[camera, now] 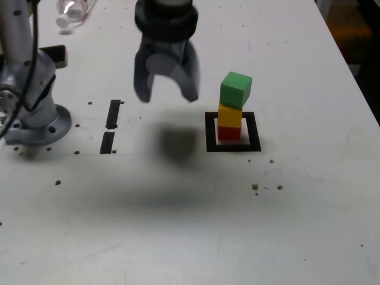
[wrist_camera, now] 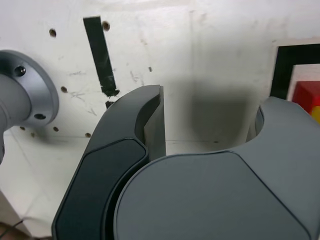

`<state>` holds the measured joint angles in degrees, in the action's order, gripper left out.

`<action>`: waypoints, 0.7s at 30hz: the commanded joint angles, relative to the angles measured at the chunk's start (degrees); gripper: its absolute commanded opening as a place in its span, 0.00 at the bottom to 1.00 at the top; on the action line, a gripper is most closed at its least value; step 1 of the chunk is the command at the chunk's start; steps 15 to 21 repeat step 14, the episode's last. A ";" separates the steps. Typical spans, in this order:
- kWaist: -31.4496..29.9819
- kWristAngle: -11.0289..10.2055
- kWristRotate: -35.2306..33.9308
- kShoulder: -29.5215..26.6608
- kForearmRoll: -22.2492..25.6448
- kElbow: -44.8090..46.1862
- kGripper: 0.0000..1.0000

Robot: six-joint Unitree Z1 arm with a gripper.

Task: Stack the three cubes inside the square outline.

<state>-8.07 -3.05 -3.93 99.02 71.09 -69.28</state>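
Three cubes stacked inside square outline, pincer apart, empty

A stack of three cubes stands inside the square outline, the top cube turned askew on the one below. The gripper hangs above the table, to the exterior view's left of the stack and apart from it. Two short strips lie farther left, with the arm's base beyond them.
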 commanded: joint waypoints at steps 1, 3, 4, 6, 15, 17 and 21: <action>0.52 1.01 -0.08 0.11 -1.34 1.33 0.70; 1.07 2.18 -0.10 0.20 -2.89 3.19 0.70; 1.29 2.62 -0.11 0.21 -3.55 3.95 0.71; 1.75 3.47 -0.12 0.27 -4.79 5.48 0.71; 3.86 5.33 -0.01 1.11 -8.06 10.30 0.72; 3.86 5.33 -0.01 1.11 -8.06 10.30 0.72; 3.86 5.33 -0.01 1.11 -8.06 10.30 0.72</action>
